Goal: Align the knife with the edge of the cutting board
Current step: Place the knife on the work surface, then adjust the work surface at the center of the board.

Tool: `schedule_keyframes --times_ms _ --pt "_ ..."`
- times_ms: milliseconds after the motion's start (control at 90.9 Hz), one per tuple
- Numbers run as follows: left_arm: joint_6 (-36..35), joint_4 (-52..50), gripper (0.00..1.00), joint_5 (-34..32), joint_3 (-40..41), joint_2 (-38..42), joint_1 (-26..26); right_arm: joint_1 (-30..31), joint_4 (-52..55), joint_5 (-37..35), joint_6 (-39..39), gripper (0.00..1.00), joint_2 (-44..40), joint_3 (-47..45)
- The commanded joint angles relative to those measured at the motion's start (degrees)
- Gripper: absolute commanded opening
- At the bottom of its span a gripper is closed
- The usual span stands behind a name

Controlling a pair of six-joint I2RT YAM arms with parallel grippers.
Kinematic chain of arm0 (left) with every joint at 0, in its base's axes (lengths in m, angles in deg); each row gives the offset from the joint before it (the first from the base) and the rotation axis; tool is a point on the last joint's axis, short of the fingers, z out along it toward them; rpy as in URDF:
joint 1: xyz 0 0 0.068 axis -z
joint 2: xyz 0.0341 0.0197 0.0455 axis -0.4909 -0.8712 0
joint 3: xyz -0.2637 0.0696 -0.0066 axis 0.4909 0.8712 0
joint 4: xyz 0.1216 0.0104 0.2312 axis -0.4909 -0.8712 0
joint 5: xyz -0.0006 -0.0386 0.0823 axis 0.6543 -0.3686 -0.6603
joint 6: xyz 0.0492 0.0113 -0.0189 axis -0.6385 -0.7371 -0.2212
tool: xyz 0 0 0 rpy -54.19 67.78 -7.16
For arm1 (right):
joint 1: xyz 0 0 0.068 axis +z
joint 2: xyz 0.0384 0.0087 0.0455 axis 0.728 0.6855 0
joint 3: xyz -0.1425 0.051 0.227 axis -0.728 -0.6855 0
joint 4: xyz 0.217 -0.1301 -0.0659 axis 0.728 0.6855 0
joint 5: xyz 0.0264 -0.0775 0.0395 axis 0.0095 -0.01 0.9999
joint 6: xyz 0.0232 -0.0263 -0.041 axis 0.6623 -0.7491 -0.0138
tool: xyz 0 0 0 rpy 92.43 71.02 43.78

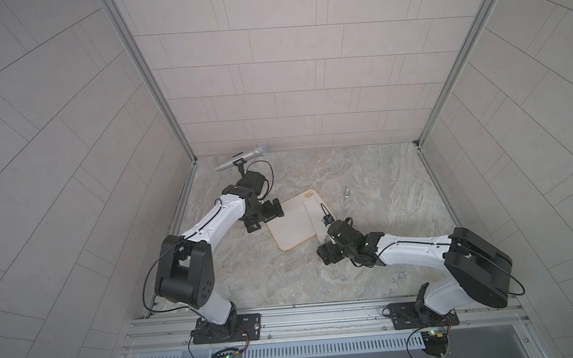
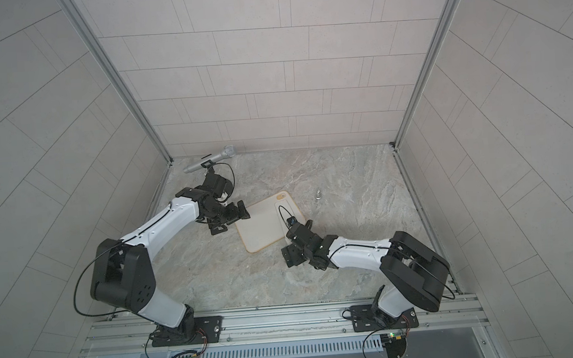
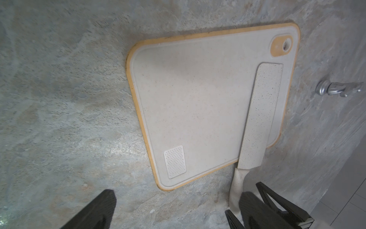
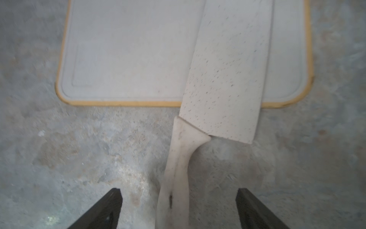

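left tool (image 1: 266, 218) hangs spread wide and empty just off the left edge of the cutting board (image 3: 198, 109), a matte cream slab with rounded corners and a thin tan rim, on the grey stone-look table (image 3: 59, 99). the knife (image 3: 261, 119), with its broad speckled blade, lies along the board's right side. its curvy cream handle pokes off the near edge between the jaws of the right tool (image 4: 178, 191), released, neither side touching it.

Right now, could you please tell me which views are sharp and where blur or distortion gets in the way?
Right wrist view: soft all over, the speckles on the knife smeared. Left wrist view: the cutting board is crisp, the countertop blurs toward the frame edge. Both top views: even, soft light, tile lines on the walls bowed by the wide lens.
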Motion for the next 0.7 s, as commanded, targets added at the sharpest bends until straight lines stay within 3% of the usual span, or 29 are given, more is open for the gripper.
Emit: schedule_keyframes --times_ms 0,209,440,539,693 --pt "-0.51 -0.1 1.0 1.06 0.48 -0.92 -1.58 -3.65 1.67 6.44 -3.06 1.0 -2.88 2.39" --pt "0.33 0.88 1.0 0.84 0.62 -2.27 -2.62 -11.8 4.6 11.96 -6.34 1.0 0.77 10.97" --pt "0.1 1.09 1.0 0.43 -0.16 -3.99 -2.59 -14.64 13.89 11.17 -9.38 0.96 15.63 31.77" --pt "-0.12 1.01 1.0 0.3 -0.14 -4.14 -2.62 -15.11 18.69 9.41 -9.84 0.76 22.91 42.01" --pt "-0.37 0.92 1.0 0.67 -0.14 -4.2 -2.66 -15.97 23.68 6.92 -10.2 0.18 34.34 55.97"
